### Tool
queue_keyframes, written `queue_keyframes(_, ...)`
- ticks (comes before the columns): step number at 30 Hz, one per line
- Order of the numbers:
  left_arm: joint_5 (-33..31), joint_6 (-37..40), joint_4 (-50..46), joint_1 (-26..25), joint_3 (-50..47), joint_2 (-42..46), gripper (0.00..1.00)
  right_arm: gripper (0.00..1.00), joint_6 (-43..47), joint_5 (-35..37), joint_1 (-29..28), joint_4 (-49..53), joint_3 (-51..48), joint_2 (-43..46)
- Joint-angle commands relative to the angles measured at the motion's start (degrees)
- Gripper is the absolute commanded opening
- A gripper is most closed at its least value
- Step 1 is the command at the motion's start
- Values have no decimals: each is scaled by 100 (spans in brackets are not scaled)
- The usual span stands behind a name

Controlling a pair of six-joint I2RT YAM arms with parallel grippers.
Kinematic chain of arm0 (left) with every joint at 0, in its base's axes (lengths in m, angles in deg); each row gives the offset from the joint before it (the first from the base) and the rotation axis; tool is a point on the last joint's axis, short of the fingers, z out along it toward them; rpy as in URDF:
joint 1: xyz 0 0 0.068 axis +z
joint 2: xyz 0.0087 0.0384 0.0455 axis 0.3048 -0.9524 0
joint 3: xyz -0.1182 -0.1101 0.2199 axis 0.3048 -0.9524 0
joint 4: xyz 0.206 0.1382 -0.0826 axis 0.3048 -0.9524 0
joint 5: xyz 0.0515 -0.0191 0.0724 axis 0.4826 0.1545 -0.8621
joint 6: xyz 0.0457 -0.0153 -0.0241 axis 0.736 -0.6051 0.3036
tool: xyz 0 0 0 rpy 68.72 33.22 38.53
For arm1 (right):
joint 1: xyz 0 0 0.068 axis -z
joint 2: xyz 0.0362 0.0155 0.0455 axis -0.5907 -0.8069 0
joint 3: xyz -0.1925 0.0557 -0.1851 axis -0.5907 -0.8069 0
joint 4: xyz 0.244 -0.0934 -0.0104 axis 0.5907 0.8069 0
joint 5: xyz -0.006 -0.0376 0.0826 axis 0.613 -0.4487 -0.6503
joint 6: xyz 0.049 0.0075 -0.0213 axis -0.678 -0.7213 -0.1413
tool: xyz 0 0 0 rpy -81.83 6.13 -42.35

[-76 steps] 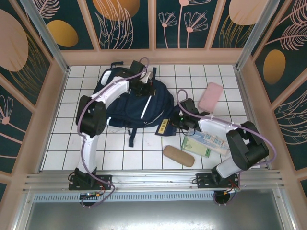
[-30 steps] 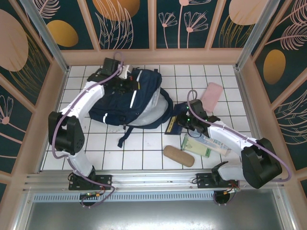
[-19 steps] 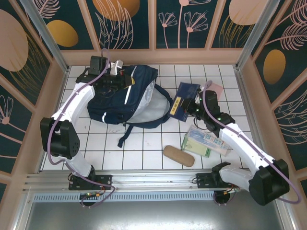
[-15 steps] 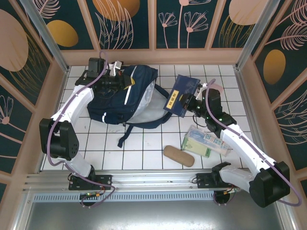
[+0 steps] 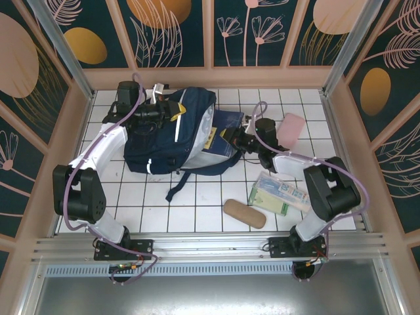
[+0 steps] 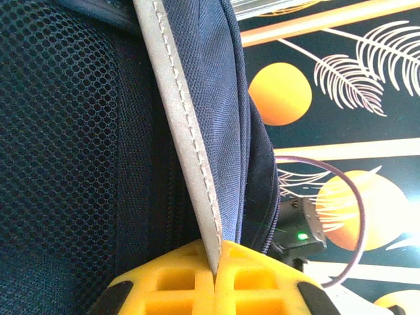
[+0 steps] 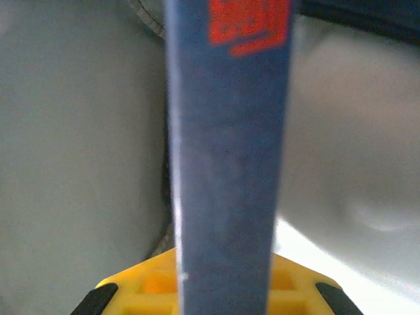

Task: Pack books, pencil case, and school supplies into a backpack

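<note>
White tiled floor (image 5: 197, 216) within teal floral walls (image 5: 177, 33).

The counter (image 5: 197, 210) is white tile with a dark grid. The big navy backpack (image 5: 164, 141) sprawls over its far left part. Off to the backpack's right lies a pink pouch (image 5: 292, 126). Nearer than the backpack, also rightward, lie a green-white packet (image 5: 281, 195) and a tan case (image 5: 244, 213), close together but not touching.

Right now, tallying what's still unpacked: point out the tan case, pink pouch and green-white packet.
tan case (image 5: 244, 213): top view, middle of its top.
pink pouch (image 5: 291, 128): top view, its centre.
green-white packet (image 5: 281, 195): top view, middle of its face.
</note>
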Motion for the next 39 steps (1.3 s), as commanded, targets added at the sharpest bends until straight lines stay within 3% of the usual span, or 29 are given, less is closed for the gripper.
queue_keyframes(1, 487, -271, 902, 44, 82, 409, 0, 0, -633, -587, -93, -1580, 487, -417)
queue_keyframes(5, 449, -385, 988, 44, 82, 371, 0, 0, -978, -679, -240, -1823, 1040, -1015)
queue_keyframes(14, 308, -482, 970, 43, 179, 307, 0, 0, -1125, -381, -908, -1075, 2708, -2451)
queue_keyframes(22, 273, -601, 1007, 41, 179, 369, 0, 3, -428, 212, -1315, 741, 4567, -3677)
queue_keyframes(29, 200, -532, 918, 51, 159, 424, 0, 38, 20, 827, -1475, 2213, 5988, -4511)
queue_keyframes(36, 109, -485, 776, 138, 178, 424, 0, 67, 588, 796, -1440, 1945, 5196, -3782)
queue_keyframes(39, 63, -391, 660, 191, 171, 438, 0, 93, 771, 821, -1418, 1584, 4615, -3298)
